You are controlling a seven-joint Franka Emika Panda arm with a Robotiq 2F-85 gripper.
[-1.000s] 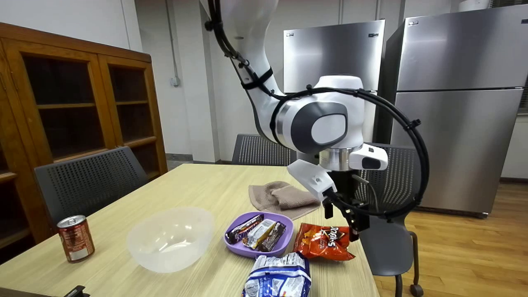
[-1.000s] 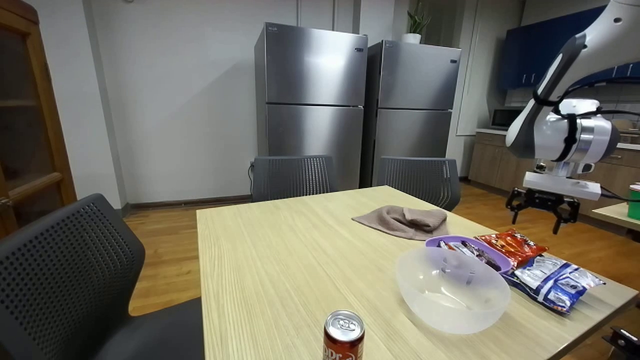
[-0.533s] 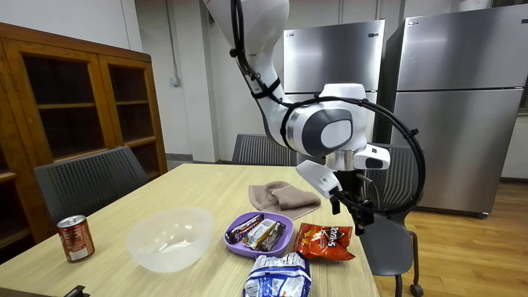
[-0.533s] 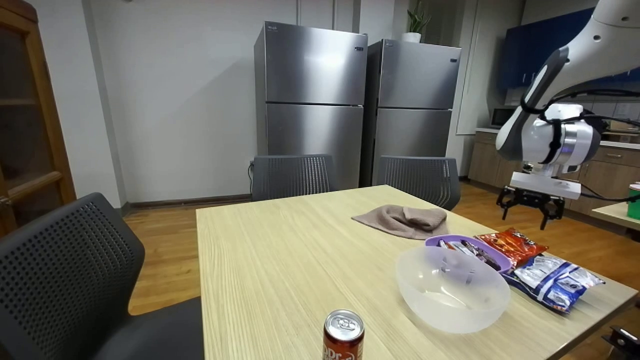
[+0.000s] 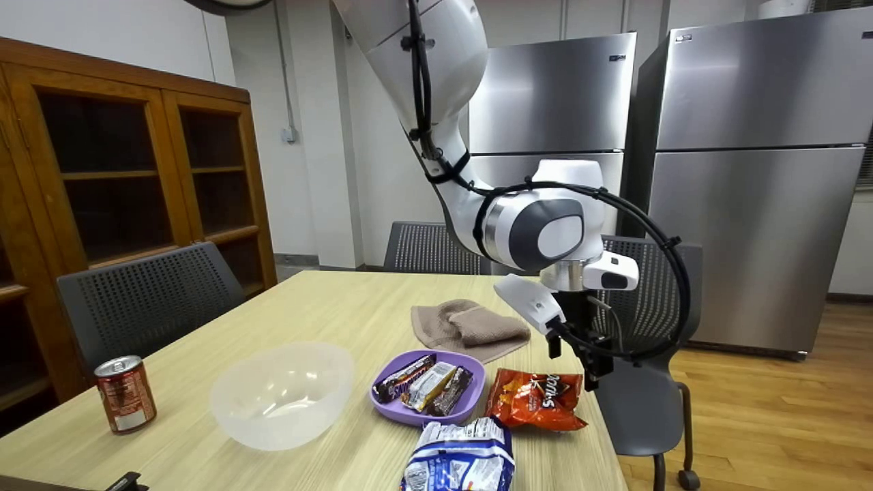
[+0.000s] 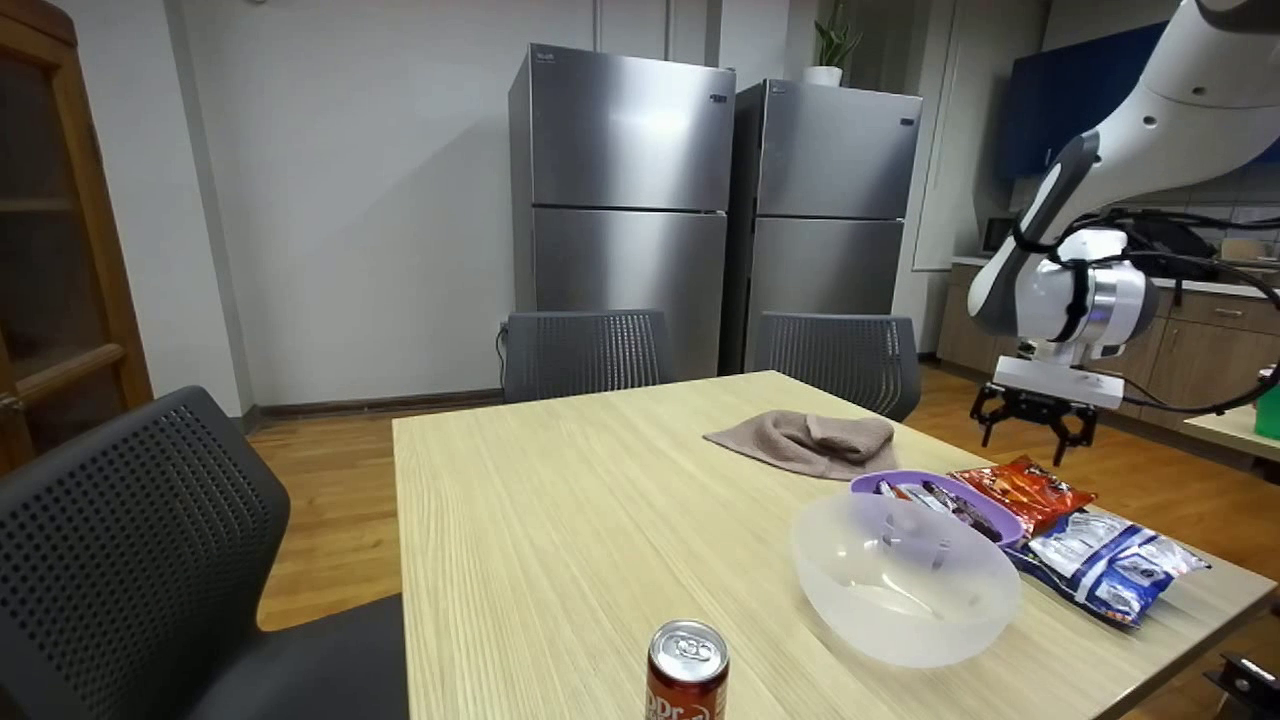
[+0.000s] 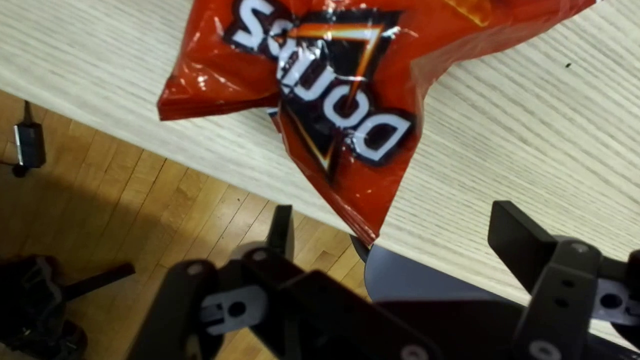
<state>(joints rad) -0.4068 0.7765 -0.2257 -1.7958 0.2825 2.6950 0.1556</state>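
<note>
Over the right edge of pale wood table (image 5: 341, 307), black two-finger gripper (image 7: 392, 209) hangs spread wide, holding nothing, near crinkled red Doritos bag (image 5: 532, 401) lying there, shallow purple dish (image 5: 391, 409) of wrapped candy bars (image 5: 427, 387) left, blue-and-white foil bag (image 5: 460, 458) nearer, frosted translucent bowl (image 5: 269, 431) farther left.

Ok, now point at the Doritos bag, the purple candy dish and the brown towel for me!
Doritos bag (image 7: 345, 102): wrist view, on its printed name.
Purple candy dish (image 5: 458, 359): an exterior view, on its inner wall.
Brown towel (image 5: 477, 329): an exterior view, on its folded part.
</note>
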